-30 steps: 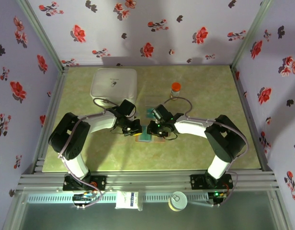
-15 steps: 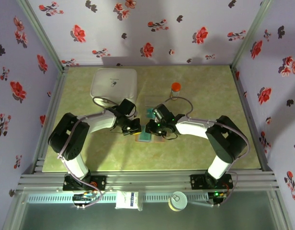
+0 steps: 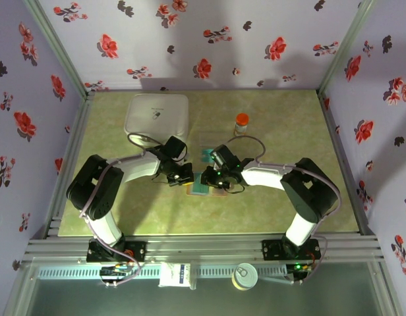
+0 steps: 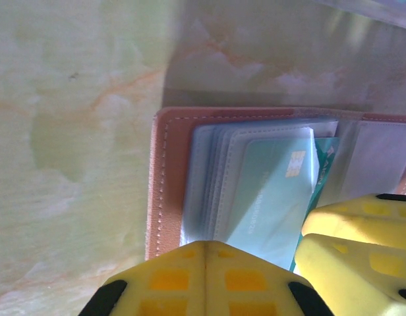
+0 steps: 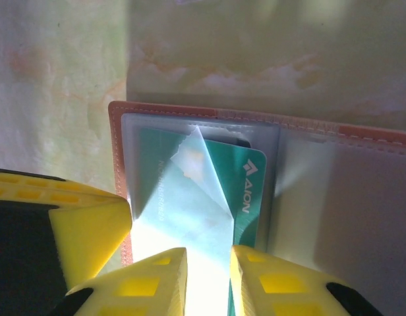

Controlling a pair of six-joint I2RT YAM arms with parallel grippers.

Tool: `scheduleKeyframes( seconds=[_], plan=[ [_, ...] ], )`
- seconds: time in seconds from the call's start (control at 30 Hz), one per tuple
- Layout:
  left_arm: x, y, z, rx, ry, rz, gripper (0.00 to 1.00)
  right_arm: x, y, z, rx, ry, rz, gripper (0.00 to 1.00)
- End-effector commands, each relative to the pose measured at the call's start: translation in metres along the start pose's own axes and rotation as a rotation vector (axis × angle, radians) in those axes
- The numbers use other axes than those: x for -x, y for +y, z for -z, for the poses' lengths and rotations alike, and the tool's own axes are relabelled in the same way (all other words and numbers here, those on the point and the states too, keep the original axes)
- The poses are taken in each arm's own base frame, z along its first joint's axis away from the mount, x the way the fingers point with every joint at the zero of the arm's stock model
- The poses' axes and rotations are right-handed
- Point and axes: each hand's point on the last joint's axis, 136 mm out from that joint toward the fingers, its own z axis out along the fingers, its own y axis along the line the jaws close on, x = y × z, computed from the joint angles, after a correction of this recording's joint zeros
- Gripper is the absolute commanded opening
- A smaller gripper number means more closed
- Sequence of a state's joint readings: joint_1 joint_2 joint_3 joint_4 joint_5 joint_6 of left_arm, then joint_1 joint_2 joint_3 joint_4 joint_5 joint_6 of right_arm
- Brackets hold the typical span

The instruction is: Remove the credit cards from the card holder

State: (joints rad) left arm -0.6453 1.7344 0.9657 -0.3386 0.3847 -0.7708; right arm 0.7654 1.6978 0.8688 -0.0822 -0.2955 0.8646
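At table centre, card holder open flat; left pincer pressed together, right pincer part open at green card.

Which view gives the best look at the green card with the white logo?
The right wrist view: the green card lies in the open card holder, logo readable, right above the right claw. The left wrist view catches a teal sliver that may be its edge. The top view is too small to tell.

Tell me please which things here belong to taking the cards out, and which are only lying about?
Belong to the job:
- card holder, open
- credit cards in its pockets
- left gripper, right gripper, both at the holder

Lying about:
- white box
- orange-capped bottle
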Motion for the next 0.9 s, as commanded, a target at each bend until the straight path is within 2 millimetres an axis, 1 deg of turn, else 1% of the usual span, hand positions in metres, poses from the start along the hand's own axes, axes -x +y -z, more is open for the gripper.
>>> scheduleKeyframes(
  seconds=[0.0,0.2,0.4,0.5,0.67,0.87],
  plan=[
    [-0.004,0.007,0.0,0.038,0.016,-0.017,0.0,0.004,-0.006,0.012,-0.048,-0.022,0.011,0.26],
    [-0.002,0.002,0.009,0.034,-0.003,-0.024,0.0,0.007,-0.002,0.023,-0.049,-0.04,0.036,0.26],
    [0.006,-0.015,0.018,0.007,-0.006,-0.049,0.0,0.008,-0.004,0.033,-0.035,-0.043,0.034,0.26],
    [0.009,-0.019,0.015,0.007,-0.001,-0.057,0.0,0.012,-0.003,0.035,-0.004,-0.05,0.014,0.26],
    [0.012,-0.024,0.008,-0.004,0.012,-0.056,0.0,0.014,0.002,0.03,0.039,-0.031,0.004,0.27],
    [0.009,-0.01,0.0,0.047,0.023,-0.042,0.0,0.014,0.006,0.022,0.064,0.004,0.005,0.27]
  ],
)
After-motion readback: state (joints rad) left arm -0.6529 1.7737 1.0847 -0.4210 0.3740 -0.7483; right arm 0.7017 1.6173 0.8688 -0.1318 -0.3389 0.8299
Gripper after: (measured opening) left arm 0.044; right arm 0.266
